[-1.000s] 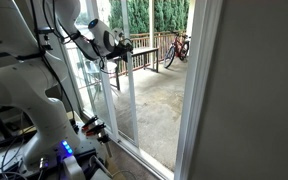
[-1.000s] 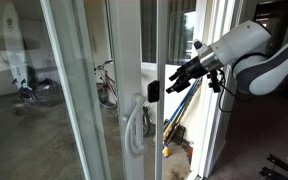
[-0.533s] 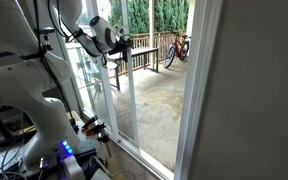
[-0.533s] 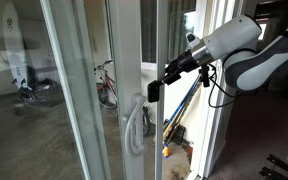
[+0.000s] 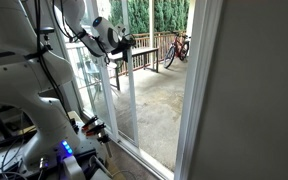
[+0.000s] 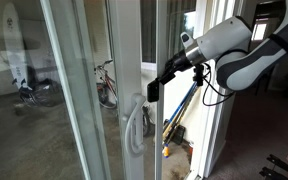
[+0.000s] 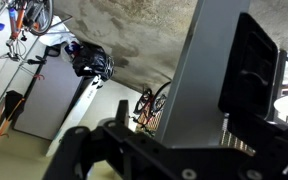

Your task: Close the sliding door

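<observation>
Sliding door [image 6: 127, 50]: clear glass, slim white stile

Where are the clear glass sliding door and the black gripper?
clear glass sliding door [image 6: 126, 50], in an exterior view, on its white edge stile.
black gripper [image 6: 155, 89], in an exterior view, between its fingertips.

An exterior view is taken from inside the room, behind the arm [image 5: 24, 95], and faces out to the patio [image 5: 159, 105], with the sliding door [image 5: 127, 100] at 10 o'clock at middle range. An exterior view is set close to the door's stile [image 6: 129, 50], with the gripper [image 6: 156, 88] near the centre. The wrist view is held nearest the stile. The stile, gripper and bicycle [image 5: 177, 48] are shared by both exterior views.
</observation>
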You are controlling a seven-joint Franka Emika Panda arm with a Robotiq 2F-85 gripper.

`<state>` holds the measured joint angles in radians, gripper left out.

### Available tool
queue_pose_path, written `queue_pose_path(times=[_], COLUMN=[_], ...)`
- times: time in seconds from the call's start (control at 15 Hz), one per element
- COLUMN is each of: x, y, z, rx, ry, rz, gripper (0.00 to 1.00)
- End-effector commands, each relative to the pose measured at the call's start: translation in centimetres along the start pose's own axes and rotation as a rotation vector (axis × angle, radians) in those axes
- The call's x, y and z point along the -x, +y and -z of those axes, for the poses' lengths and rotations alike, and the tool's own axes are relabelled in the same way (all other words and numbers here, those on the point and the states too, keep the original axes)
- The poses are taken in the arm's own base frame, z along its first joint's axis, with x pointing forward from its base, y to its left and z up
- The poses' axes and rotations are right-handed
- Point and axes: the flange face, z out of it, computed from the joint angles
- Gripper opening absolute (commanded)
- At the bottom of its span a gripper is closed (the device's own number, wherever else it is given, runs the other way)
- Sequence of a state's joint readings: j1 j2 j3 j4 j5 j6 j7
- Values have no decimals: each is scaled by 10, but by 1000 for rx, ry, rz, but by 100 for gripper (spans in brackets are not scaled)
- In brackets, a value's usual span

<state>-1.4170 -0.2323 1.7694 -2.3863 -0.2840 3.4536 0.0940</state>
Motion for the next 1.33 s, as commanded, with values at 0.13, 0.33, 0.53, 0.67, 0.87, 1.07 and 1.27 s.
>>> queue_pose_path(times=[0.13, 0.33, 0.53, 0.67, 0.87, 1.07, 1.27], x=[3, 8, 15, 22, 36, 42, 47], y=[17, 30, 39, 43, 45, 50, 61], z=[-18, -23, -21, -23, -27, -29, -26], rx=[67, 115, 144, 159, 171, 188, 195], ry=[-21, -35, -49, -65, -93, -108, -115], rz=[6, 17, 20, 15, 12, 21, 36], gripper=[100, 100, 100, 100, 100, 100, 100])
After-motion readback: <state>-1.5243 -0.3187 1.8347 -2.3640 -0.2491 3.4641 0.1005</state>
